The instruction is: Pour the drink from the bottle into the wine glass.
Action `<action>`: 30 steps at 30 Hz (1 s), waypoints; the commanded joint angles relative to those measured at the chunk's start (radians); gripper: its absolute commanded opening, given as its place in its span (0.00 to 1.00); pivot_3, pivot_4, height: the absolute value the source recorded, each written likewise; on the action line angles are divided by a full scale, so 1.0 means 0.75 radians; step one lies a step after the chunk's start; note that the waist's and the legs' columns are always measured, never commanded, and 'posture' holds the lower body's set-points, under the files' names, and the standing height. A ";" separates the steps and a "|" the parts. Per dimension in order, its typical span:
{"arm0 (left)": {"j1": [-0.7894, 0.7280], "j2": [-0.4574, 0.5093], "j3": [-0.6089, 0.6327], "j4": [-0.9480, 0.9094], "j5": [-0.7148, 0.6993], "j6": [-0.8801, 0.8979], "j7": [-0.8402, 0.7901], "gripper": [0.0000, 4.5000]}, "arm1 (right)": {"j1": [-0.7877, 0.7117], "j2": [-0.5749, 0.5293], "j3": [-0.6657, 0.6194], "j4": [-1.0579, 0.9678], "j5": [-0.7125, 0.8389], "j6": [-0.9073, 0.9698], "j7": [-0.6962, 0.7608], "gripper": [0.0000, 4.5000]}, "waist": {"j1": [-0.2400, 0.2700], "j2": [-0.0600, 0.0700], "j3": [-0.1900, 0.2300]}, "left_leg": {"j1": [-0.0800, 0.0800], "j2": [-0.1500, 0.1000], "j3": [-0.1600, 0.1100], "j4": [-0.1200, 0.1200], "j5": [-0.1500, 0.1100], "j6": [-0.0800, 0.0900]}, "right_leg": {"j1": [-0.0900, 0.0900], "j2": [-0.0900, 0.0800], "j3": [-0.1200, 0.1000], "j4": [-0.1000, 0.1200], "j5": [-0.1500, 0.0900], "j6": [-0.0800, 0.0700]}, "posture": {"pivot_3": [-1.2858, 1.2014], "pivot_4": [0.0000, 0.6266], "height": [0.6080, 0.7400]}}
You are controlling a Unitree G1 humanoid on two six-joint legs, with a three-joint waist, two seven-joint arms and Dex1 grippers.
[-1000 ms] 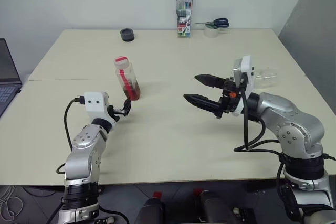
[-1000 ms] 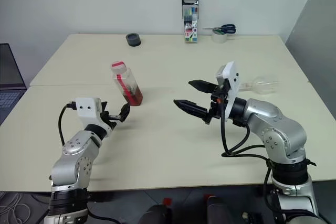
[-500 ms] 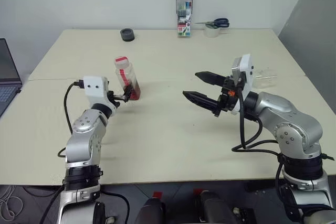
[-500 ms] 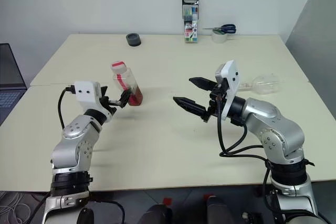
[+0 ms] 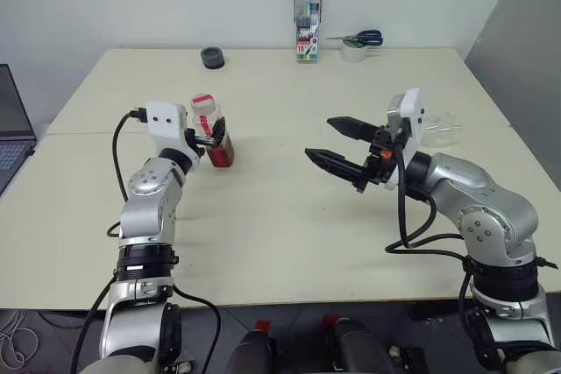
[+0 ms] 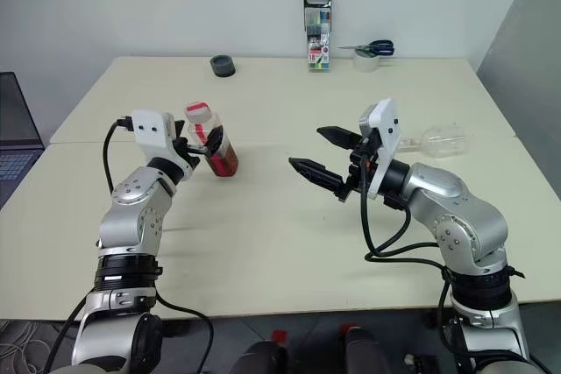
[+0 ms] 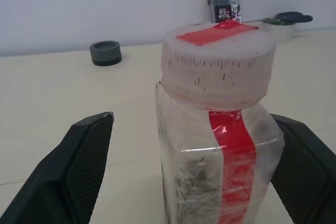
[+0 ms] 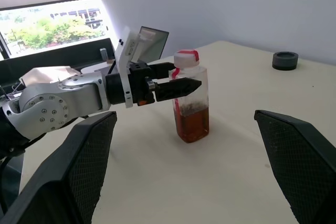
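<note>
Bottle [image 5: 213, 130] between left gripper [image 5: 209, 140] fingers

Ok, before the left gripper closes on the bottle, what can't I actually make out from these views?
- Wine glass: in both head views the right gripper's white wrist housing covers part of it; upright or on its side is unclear.
- Bottle: the left wrist view cuts off its base and the drink; contact with the fingers can't be judged.
- Left gripper: in the head views its far finger hides mostly behind its white wrist housing.
</note>
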 commanded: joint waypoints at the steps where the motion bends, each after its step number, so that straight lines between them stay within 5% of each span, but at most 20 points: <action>1: -0.052 -0.004 -0.007 0.028 0.011 -0.069 -0.005 0.99 | -0.020 0.000 -0.032 -0.054 0.028 -0.012 -0.015 1.00 | 0.000 0.000 0.000 | 0.000 0.000 0.000 0.000 0.000 0.000 | 0.000 0.000 0.000 0.000 0.000 0.000 | 0.52 0.24 1.00; 23: -0.111 -0.022 0.002 0.168 0.001 -0.175 -0.003 0.99 | -0.024 0.006 -0.032 -0.044 0.032 -0.025 -0.063 1.00 | -0.001 0.000 0.000 | 0.000 0.000 0.000 0.000 0.000 0.000 | 0.000 0.000 0.000 0.001 0.000 0.000 | 0.52 0.24 1.00; 30: -0.088 -0.025 0.015 0.168 -0.016 -0.169 0.000 0.59 | -0.026 0.009 -0.032 -0.042 0.026 -0.030 -0.069 1.00 | -0.001 0.000 0.000 | 0.000 0.000 0.000 0.001 0.000 0.000 | 0.000 0.000 0.000 0.001 0.000 0.000 | 0.52 0.24 1.00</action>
